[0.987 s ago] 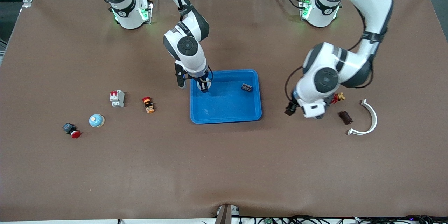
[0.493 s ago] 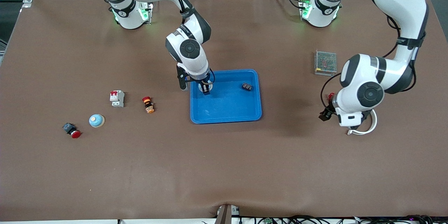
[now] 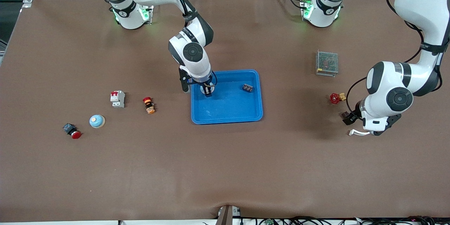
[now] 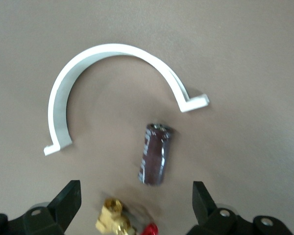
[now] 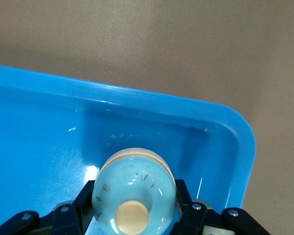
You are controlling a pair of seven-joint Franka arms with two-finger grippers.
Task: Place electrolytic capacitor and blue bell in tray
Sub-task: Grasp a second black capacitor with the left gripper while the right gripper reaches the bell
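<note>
Over the corner of the blue tray (image 3: 227,111) toward the right arm's base, the right gripper (image 3: 206,90) clamps a blue bell (image 5: 135,188), held above the tray floor. The left gripper (image 4: 134,208), jaws spread wide and empty, hangs well away from the tray toward the left arm's end, over the dark electrolytic capacitor (image 4: 155,153) lying beside a white curved clip (image 4: 108,85).

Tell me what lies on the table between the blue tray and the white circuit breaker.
One small push-button with a red cap and an orange body lies between the tray and the circuit breaker. The front view shows it.
</note>
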